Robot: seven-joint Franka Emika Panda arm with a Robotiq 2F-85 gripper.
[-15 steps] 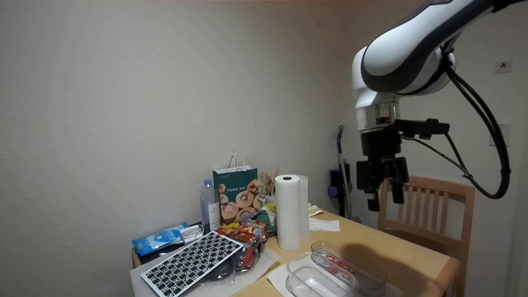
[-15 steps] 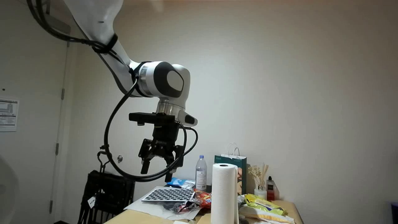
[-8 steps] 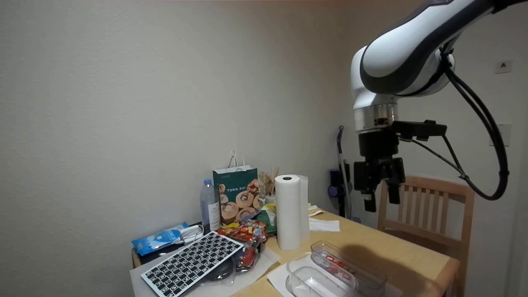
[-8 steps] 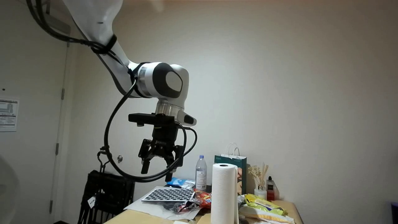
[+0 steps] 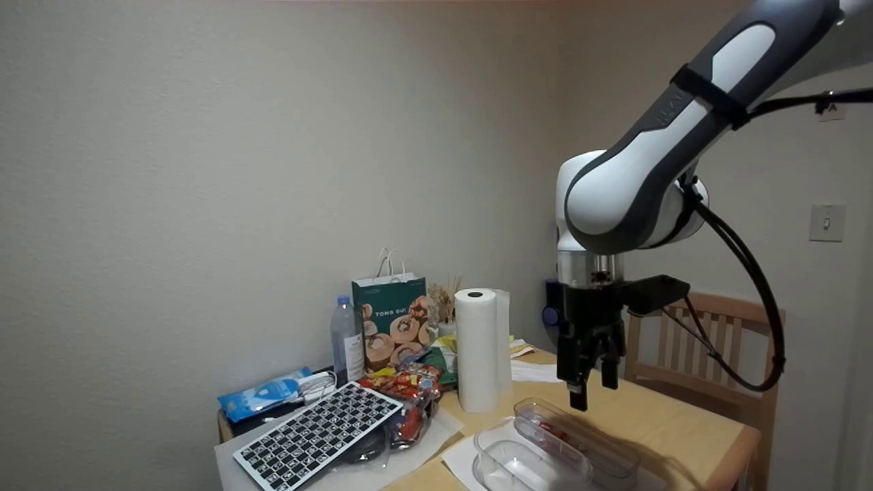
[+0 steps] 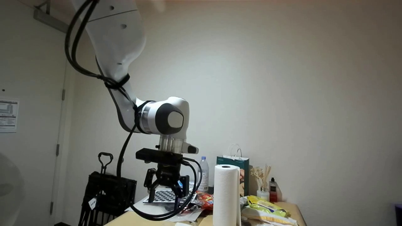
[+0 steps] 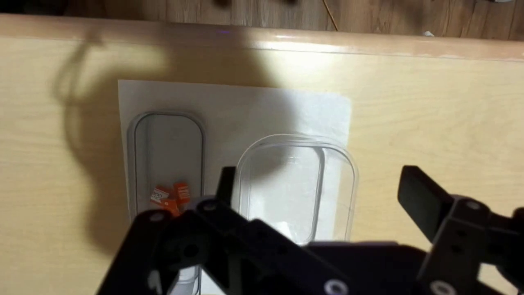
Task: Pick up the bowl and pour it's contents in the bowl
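Observation:
Two clear plastic bowls stand side by side on a white sheet on the table. The narrow long bowl [image 7: 169, 143] holds a few red-wrapped pieces [image 7: 172, 199]; it also shows in an exterior view [image 5: 617, 455]. The wider bowl [image 7: 282, 192] looks empty where visible; it also shows in an exterior view [image 5: 528, 470]. My gripper [image 7: 319, 180] is open and empty, in the air above the bowls. In the wrist view the wider bowl lies between its fingers, and its arm hides the near ends of both bowls. The gripper shows in both exterior views [image 5: 595, 390] [image 6: 164, 201].
A paper towel roll [image 5: 476, 354] stands beside the bowls. A checkered board [image 5: 318, 436], snack bags [image 5: 409, 383], a bottle [image 5: 348, 341] and a paper bag [image 5: 390, 317] crowd the table's far part. A wooden chair [image 5: 709, 348] stands beyond the table edge [image 7: 368, 47].
The arm has come down toward the table, shifting left in the exterior view that shows the bowls. The gripper has stayed open. The bowls have not moved.

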